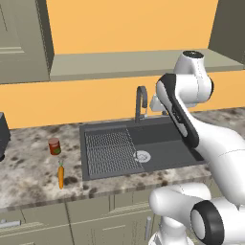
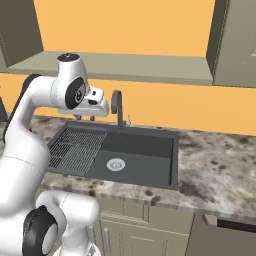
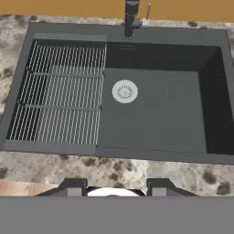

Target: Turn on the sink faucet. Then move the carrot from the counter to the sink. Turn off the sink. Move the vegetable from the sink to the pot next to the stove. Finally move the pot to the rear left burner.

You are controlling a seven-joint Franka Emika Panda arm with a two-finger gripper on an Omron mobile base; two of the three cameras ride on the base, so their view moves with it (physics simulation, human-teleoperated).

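Note:
The dark-grey gooseneck sink faucet stands at the back rim of the sink. I see no water under its spout. My gripper hangs high above the basin, just left of the faucet in the right base view. It points down at the sink, and its fingers are apart with nothing between them. The thin orange carrot lies on the speckled counter left of the sink, far from the gripper.
A short red can stands on the counter just behind the carrot. A dark appliance edge shows at the far left. The ribbed drainer fills the sink's left half, with the round silver drain beside it. Bare counter runs right of the sink.

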